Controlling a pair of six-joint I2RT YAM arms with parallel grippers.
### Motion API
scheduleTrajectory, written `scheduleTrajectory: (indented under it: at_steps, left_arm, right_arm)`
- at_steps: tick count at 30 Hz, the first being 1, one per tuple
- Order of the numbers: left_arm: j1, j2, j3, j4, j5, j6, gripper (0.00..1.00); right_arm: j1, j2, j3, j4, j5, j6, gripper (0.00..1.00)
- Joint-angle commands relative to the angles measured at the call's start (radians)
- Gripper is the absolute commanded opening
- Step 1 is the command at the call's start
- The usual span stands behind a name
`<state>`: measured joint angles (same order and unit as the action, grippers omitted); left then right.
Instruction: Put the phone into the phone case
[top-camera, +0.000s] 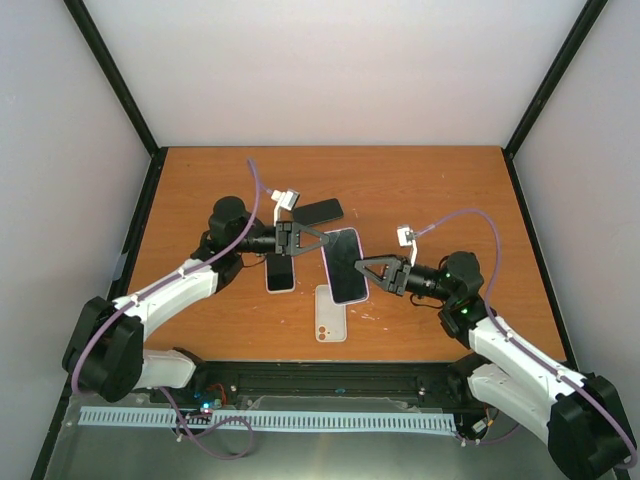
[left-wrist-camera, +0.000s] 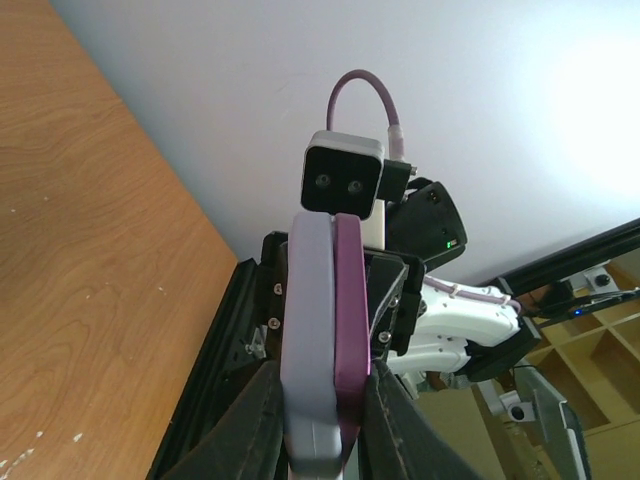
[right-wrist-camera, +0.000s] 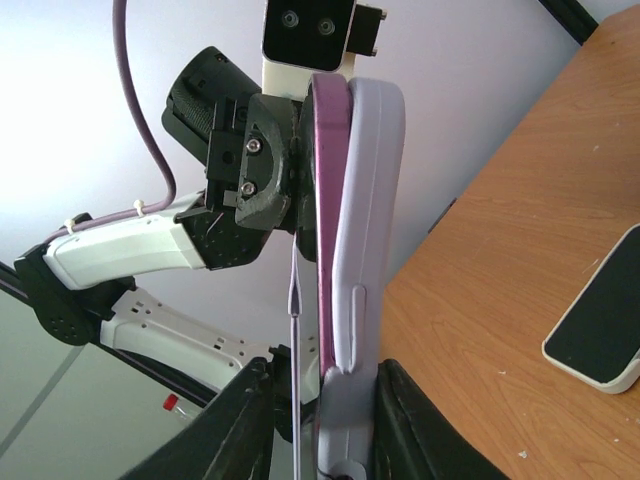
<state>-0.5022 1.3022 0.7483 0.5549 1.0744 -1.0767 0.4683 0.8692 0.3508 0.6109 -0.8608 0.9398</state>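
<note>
The left gripper (top-camera: 323, 240) is closed narrowly and the right gripper (top-camera: 360, 265) is part open at opposite ends of the purple phone (top-camera: 344, 262) and lavender phone case (left-wrist-camera: 308, 310), which sit pressed together above the worktop (top-camera: 450, 200).

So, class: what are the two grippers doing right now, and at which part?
Only one holds the phone and lilac case pressed together: the left gripper pinches one edge, the right gripper is part open around the opposite edge.

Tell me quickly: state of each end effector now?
Left end effector: closed on the phone and case.
Right end effector: part open around the same phone.
</note>
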Motion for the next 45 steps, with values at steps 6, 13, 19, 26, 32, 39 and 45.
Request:
scheduleTrajectory:
  at_steps: [6, 13, 19, 26, 32, 39, 45]
  left_arm:
    - [-0.004, 0.009, 0.09, -0.106, 0.056, 0.16, 0.06]
    - [-0.004, -0.019, 0.089, -0.074, 0.022, 0.057, 0.33]
    - [-0.004, -0.025, 0.048, 0.101, -0.005, -0.162, 0.36]
    - [-0.004, -0.024, 0.052, 0.058, -0.014, -0.147, 0.15]
    - [-0.004, -0.005, 0.092, -0.057, -0.005, -0.02, 0.01]
    - [-0.003, 0.015, 0.153, -0.211, 0.017, 0.149, 0.0]
    - [-0.004, 0.043, 0.18, -0.273, 0.062, 0.239, 0.0]
  right_arm:
    - [0.014, 0.05, 0.032, 0.059, -0.008, 0.044, 0.23]
    - [0.022, 0.041, -0.008, 0.19, -0.016, 0.096, 0.17]
    - [0.031, 0.035, -0.01, 0.159, 0.009, 0.075, 0.15]
    - [0.032, 0.029, -0.002, 0.092, 0.021, 0.026, 0.15]
    - [0.033, 0.038, 0.012, 0.103, 0.02, 0.055, 0.24]
    - [0.033, 0.064, 0.039, 0.115, 0.031, 0.103, 0.32]
    - [0.035, 0.069, 0.084, 0.03, 0.057, 0.096, 0.42]
